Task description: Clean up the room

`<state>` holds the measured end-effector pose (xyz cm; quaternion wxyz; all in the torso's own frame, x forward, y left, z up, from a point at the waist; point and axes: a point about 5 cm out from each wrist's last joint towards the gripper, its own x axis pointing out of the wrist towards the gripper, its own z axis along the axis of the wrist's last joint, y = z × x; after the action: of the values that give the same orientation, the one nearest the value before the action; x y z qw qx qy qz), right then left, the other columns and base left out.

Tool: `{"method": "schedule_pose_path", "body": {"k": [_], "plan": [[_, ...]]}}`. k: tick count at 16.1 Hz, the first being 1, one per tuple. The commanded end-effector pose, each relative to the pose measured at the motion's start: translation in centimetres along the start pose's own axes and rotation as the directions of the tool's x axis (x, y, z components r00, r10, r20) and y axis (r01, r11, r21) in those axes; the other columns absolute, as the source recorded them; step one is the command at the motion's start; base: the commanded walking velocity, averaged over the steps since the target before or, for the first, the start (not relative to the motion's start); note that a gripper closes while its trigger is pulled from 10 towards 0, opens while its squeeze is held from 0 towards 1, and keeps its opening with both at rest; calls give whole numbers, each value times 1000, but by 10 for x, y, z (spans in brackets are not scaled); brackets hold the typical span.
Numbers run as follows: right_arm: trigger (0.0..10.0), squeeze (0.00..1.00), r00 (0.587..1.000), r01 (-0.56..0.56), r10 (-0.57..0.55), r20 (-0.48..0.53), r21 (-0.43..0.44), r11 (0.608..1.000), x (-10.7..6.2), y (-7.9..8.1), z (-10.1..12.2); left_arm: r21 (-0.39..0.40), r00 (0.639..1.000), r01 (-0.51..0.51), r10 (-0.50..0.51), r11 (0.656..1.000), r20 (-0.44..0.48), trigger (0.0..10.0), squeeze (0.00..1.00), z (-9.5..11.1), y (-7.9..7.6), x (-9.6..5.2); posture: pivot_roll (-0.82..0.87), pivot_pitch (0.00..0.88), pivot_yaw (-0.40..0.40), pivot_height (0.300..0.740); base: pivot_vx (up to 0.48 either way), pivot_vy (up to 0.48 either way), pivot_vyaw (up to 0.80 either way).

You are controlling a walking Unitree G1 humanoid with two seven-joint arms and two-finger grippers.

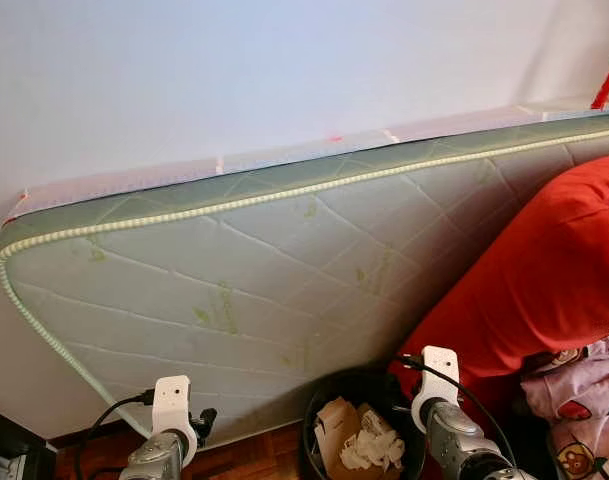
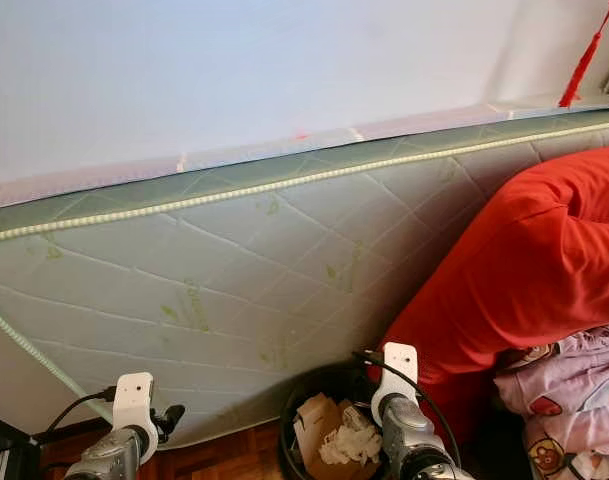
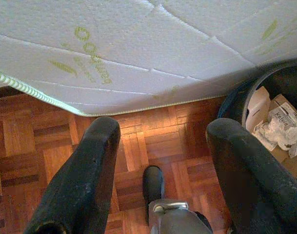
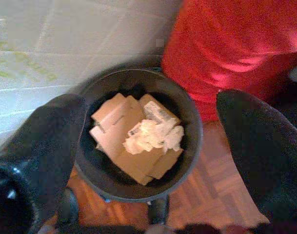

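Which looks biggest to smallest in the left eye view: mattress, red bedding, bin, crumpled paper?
1. Pale green quilted mattress leaning on the wall.
2. Red fabric bedding.
3. Round black waste bin, partly cut off.
4. White crumpled paper inside the bin.

Both arms low, left claw (image 3: 160,141) and right claw (image 4: 148,131) spread wide.

We see the mattress (image 1: 284,270) cut off at the right edge, its lower right hidden behind the red cloth (image 1: 544,270). The bin (image 1: 319,415) runs off the bottom edge. The right wrist view is blurred, so print on the bin's cardboard (image 4: 121,134) is unreadable.
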<state>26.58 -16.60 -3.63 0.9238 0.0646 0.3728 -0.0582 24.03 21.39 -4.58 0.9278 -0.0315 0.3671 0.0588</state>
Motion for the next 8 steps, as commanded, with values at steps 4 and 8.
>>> {"method": "schedule_pose_path", "body": {"k": [4,8], "plan": [[10000,0,1000,31,-31,2,-85,996,0,-1,1,2,1000,5,-5,1000,-10,10000,0,-1,1,0,112,0,-16,740,0,0,0],[10000,0,994,-9,12,110,-25,1000,-1,3,8,1,1000,5,-5,1000,-8,10000,0,-1,1,0,109,0,-13,740,0,0,0]]}}
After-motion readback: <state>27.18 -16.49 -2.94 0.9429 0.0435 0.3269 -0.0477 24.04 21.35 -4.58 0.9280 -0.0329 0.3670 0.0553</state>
